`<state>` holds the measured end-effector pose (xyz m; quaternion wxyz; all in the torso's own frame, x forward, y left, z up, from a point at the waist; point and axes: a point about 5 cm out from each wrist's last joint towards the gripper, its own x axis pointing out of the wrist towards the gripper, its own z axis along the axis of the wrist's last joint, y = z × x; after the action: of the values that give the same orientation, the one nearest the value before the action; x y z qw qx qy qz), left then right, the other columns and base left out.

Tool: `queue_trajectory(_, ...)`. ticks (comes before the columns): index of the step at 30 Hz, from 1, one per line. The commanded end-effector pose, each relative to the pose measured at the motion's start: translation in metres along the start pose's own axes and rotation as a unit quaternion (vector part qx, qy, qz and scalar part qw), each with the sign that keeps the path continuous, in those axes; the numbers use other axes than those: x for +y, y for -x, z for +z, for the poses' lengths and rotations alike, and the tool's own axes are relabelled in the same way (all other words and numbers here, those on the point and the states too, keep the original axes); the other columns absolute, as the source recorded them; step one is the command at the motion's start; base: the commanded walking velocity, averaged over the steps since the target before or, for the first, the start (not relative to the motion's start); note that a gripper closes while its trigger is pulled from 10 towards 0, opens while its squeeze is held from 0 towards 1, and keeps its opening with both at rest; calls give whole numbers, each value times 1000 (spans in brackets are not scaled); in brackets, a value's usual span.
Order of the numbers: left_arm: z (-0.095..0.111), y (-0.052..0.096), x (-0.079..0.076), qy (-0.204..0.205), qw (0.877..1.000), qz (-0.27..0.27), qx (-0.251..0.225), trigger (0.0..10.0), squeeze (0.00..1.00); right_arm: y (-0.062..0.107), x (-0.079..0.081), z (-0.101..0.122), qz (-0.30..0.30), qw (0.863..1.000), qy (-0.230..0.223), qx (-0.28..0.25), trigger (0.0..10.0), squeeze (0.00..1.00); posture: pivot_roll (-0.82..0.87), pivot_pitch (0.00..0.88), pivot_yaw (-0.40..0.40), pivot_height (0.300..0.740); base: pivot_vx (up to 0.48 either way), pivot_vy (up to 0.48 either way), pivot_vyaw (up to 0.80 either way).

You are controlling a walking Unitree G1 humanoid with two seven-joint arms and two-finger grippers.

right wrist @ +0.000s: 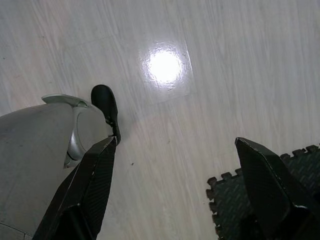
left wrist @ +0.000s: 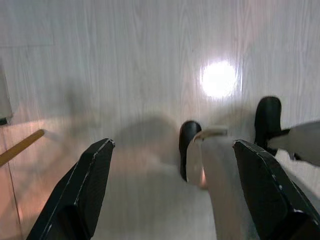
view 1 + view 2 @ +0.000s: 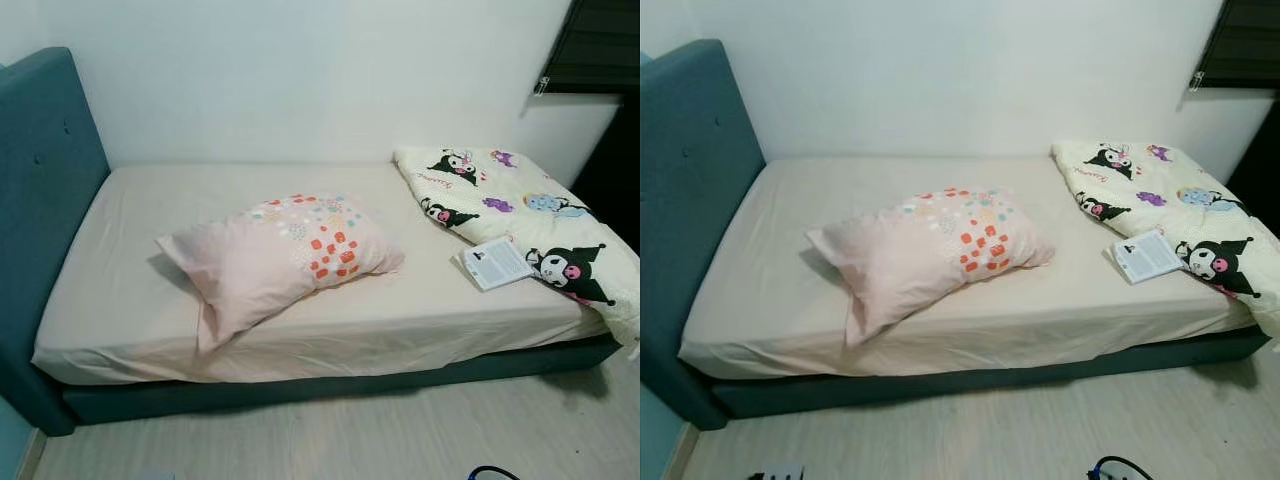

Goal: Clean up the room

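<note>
where the bed (image 3: 130,300) stands, pillow (image 3: 280,255), blanket (image 3: 520,205), pale floor (image 3: 400,430)

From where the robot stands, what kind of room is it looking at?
Most likely a bedroom: a bed with a teal headboard, a pink pillow lying mid-mattress, and a cartoon-print quilt bunched at the far end.

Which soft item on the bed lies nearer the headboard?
The pink pillow, lying mid-mattress; the cartoon-print comforter is bunched at the far end from the teal headboard.
</note>
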<state>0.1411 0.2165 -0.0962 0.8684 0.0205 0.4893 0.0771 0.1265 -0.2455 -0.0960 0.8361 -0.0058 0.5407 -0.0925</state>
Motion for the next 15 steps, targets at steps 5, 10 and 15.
queue_trajectory(5,5,-1,0,2,1000,0,-3,10000,0,0,0,-2,-3,1000,3,0,10000,0,-46,0,-62,720,0,0,0)
queue_trajectory(10,4,-1,0,10,1000,-3,-6,10000,0,0,-1,-5,-6,1000,5,11,10000,0,-38,0,-64,720,0,0,-320)
queue_trajectory(15,15,-2,5,64,997,-7,-31,10000,0,1,-1,-6,-3,1000,3,14,10000,0,-46,0,-55,720,0,0,-800)
